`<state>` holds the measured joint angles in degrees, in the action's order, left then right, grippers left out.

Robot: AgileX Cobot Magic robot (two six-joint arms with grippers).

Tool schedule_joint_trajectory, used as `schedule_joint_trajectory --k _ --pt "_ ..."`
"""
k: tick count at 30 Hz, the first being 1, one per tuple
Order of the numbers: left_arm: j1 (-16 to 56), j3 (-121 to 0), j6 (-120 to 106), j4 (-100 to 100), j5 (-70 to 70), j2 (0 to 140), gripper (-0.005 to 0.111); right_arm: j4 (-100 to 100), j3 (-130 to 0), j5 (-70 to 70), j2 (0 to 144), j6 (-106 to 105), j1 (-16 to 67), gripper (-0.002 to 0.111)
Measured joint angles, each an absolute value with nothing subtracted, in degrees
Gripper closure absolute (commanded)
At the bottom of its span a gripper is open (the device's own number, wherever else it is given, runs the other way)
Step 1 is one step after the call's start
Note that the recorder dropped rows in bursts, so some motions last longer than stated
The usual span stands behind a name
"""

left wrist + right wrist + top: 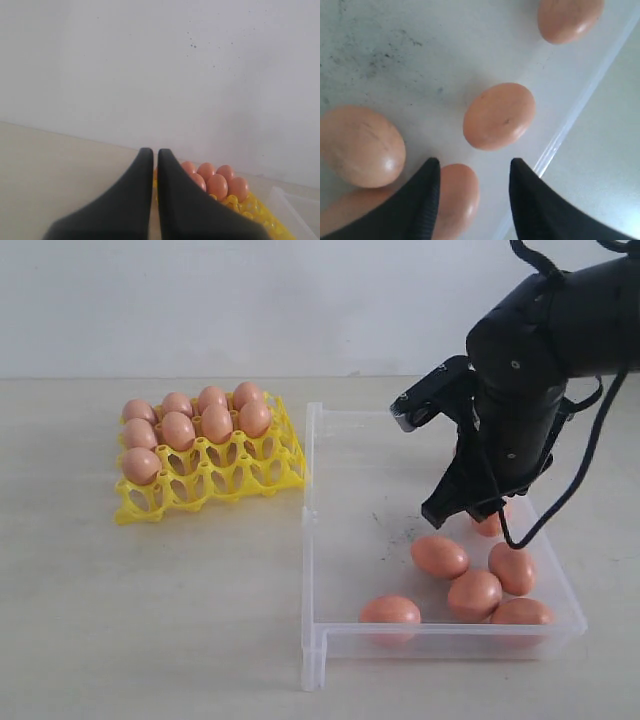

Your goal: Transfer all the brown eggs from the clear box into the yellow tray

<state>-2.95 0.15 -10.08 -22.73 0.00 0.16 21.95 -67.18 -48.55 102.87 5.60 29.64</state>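
The clear box [366, 476] holds several brown eggs [439, 556] near its front right corner. My right gripper [478, 512] reaches down into the box, partly hiding one egg [491, 526]. In the right wrist view the right gripper [474, 162] is open. One egg [457, 200] lies on the box floor below the jaws. The yellow tray [215, 483] on the left carries several eggs [216, 423] in its back rows. My left gripper [152, 150] is shut on nothing, away from the tray [250, 207].
Dark scuffs [375, 57] mark the box floor. The box's right wall [580, 102] runs close by the right gripper's outer finger. More eggs [499, 116] lie just beyond the jaws. A white wall [250, 300] stands behind the table.
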Motion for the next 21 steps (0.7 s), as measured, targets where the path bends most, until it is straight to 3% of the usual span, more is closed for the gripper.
schedule_joint_trajectory --k 5,21 --pt "-2.95 0.15 -10.08 -22.73 0.00 0.16 0.103 21.48 -73.15 -53.91 109.71 12.47 29.64 0.044" --pt "-2.95 0.15 -10.08 -22.73 0.00 0.16 0.103 26.41 -76.45 -53.47 117.28 26.18 29.64 0.045"
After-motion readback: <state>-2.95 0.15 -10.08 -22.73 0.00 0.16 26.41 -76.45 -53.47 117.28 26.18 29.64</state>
